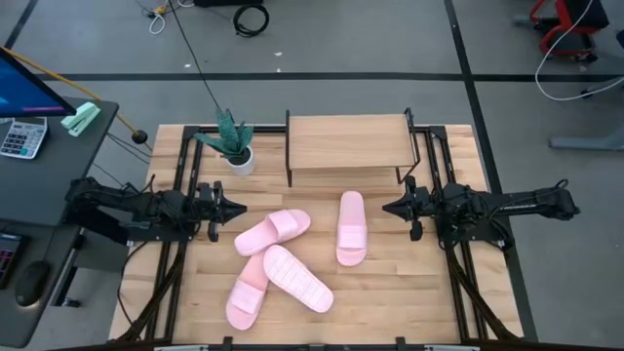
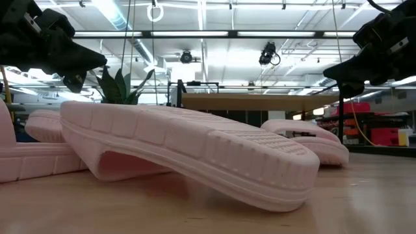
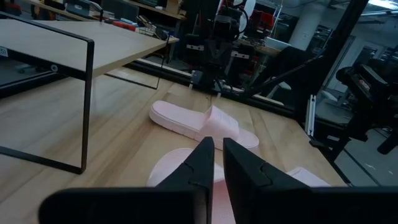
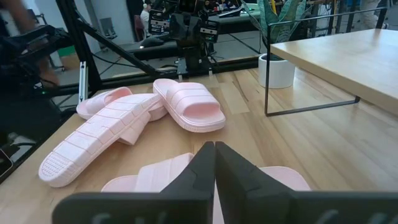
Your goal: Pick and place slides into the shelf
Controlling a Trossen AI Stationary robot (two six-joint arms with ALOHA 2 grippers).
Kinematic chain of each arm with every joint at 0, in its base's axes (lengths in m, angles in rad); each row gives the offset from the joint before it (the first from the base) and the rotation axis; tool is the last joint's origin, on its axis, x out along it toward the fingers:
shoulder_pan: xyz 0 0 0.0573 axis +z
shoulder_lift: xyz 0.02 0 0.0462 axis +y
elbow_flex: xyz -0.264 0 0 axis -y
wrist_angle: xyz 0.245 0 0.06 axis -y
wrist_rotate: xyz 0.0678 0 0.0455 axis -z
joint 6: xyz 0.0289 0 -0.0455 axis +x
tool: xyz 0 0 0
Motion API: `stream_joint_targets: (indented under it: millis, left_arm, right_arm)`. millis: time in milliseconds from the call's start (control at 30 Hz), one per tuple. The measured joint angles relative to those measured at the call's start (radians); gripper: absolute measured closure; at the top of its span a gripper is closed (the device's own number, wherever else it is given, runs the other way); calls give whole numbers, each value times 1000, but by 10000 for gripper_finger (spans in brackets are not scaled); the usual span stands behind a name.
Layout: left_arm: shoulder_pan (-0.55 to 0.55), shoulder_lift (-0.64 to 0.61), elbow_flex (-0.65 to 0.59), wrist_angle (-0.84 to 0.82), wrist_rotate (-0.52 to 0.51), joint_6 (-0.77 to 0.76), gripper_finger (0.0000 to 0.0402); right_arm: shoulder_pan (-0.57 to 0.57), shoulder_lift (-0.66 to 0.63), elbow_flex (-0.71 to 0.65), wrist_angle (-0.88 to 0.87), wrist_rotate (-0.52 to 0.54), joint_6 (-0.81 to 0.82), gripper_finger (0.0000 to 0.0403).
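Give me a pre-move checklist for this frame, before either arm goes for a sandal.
1. Left gripper empty, above the table: ok.
2. Right gripper shut and empty: ok.
3. Shelf upright, top free: ok; space underneath: cannot tell.
4. Lone sandal right way up, apart from the others: ok.
5. Upside-down sandal lying across another sandal: not ok for a clean grab.
6. Potted plant beside the shelf, clear of the sandals: ok.

Fourth slide (image 1: pixel 249 291) half hidden under overturned slide (image 1: pixel 296 278), plant (image 2: pixel 120 86) in plain view
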Motion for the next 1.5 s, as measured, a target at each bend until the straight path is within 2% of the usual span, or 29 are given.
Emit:
stream_joint_targets:
  millis: [300,667,1067,1500]
  left_arm:
    - [0,0,0,0,0,0,374]
    - [0,0,0,0,0,0,361]
    - [0,0,0,0,0,0,376]
    - [0,0,0,0,0,0,363]
  right_arm:
    - [0,0,0,0,0,0,385]
    - [0,0,0,0,0,0,385]
    - [0,0,0,0,0,0,385]
    - [0,0,0,0,0,0,385]
